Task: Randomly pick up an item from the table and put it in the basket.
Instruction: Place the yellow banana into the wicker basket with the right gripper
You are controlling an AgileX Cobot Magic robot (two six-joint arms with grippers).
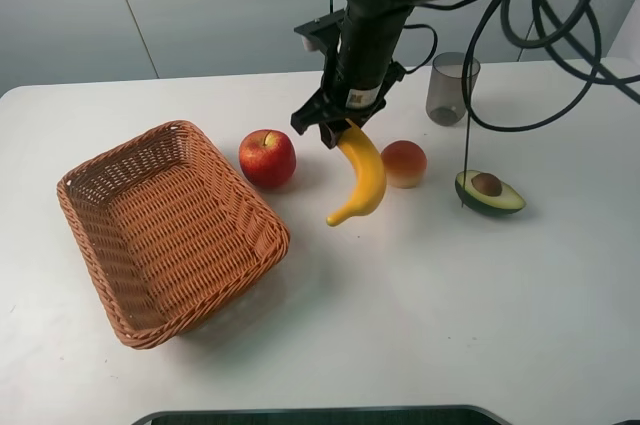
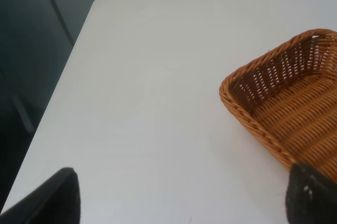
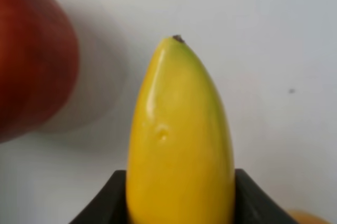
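My right gripper (image 1: 338, 131) is shut on the top end of the yellow banana (image 1: 362, 173) and holds it hanging above the white table (image 1: 420, 295), between the red apple and the peach. In the right wrist view the banana (image 3: 179, 139) fills the middle, clamped between the dark fingers (image 3: 102, 205). The orange-brown wicker basket (image 1: 90, 180) stands at the left of the table, with nothing in it. In the left wrist view the basket (image 2: 253, 124) is at one side and my left gripper (image 2: 181, 195) is open, its fingertips (image 2: 58, 195) apart over bare table.
A red apple (image 1: 267, 157) lies just right of the basket and shows blurred in the right wrist view (image 3: 29, 55). A peach (image 1: 404, 163), a halved avocado (image 1: 488, 192) and a grey translucent cup (image 1: 451, 88) stand to the right. Black cables hang by the cup.
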